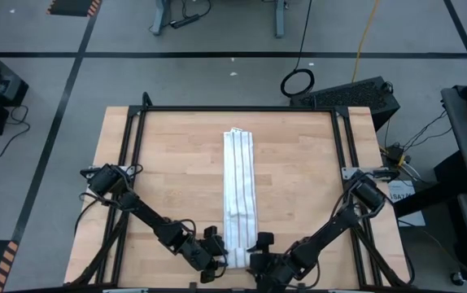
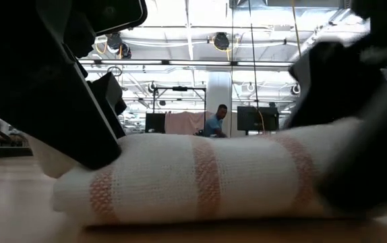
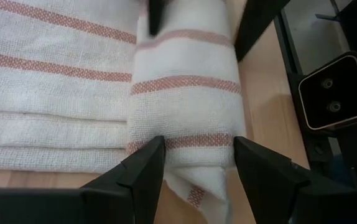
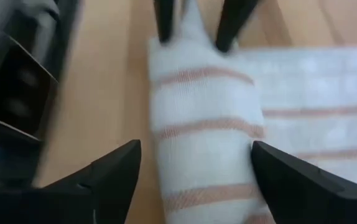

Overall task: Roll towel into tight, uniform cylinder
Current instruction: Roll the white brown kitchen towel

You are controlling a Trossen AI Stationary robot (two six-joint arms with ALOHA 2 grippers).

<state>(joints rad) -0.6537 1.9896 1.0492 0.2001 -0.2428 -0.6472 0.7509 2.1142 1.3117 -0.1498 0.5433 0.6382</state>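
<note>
The towel (image 1: 241,191) lies folded into a long strip down the counter's (image 1: 168,179) middle, its near end rolled up at the near edge. The left gripper (image 3: 194,163) and right gripper (image 4: 194,168) each straddle an end of the roll, jaws open around it.

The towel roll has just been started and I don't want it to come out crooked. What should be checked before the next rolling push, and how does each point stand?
1. Left gripper straddles one end of the started roll: ok.
2. Right gripper straddles the other end: ok, though its fingers sit wider than the roll.
3. Unrolled towel strip lies straight along the table: ok.
4. Roll thickness even across its width, low view: ok.
5. Roll tightness: cannot tell.
6. Loose corner sticking out at the left gripper's end: not ok.
</note>
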